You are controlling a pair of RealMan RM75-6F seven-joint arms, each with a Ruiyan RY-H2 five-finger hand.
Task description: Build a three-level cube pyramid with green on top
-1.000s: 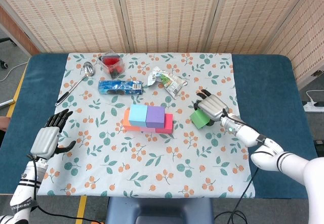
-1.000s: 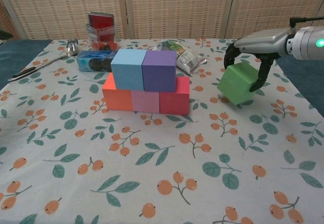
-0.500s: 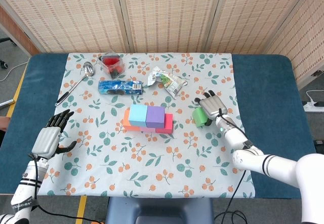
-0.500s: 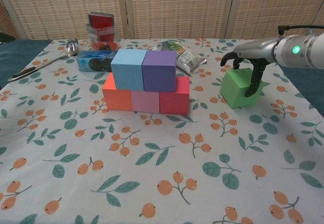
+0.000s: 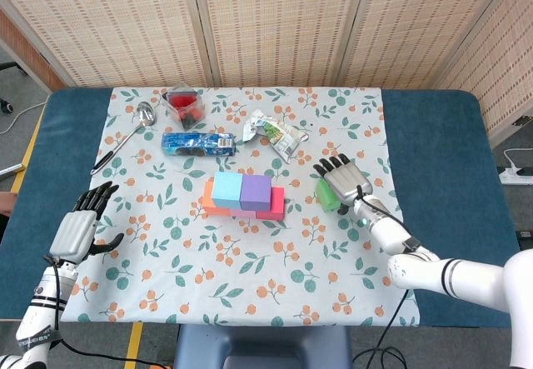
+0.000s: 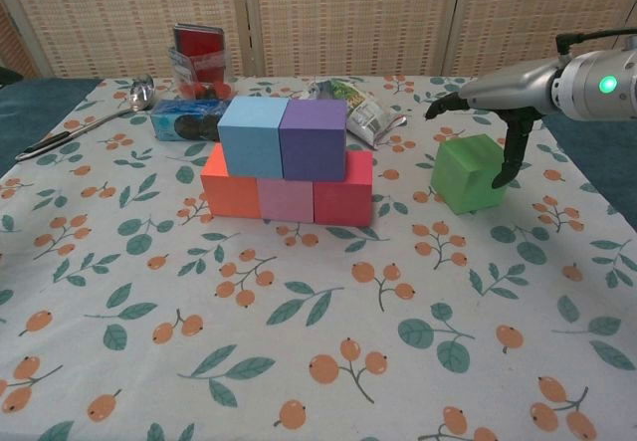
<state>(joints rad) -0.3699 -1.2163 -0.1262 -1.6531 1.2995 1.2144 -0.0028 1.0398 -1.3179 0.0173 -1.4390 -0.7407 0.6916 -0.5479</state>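
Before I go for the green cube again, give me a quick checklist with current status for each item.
1. Base row complete, orange cube, pink cube and red cube side by side: ok.
2. Second row seated, light blue cube and purple cube touching, tops level: ok.
3. Green cube resting flat on the tablecloth, right of the stack: ok.
4. Right hand has a grip on the green cube: not ok, fingers spread above it.
5. Left hand away from the stack: ok, open near the table's left edge.
6. Snack packet out of the lift path: ok.
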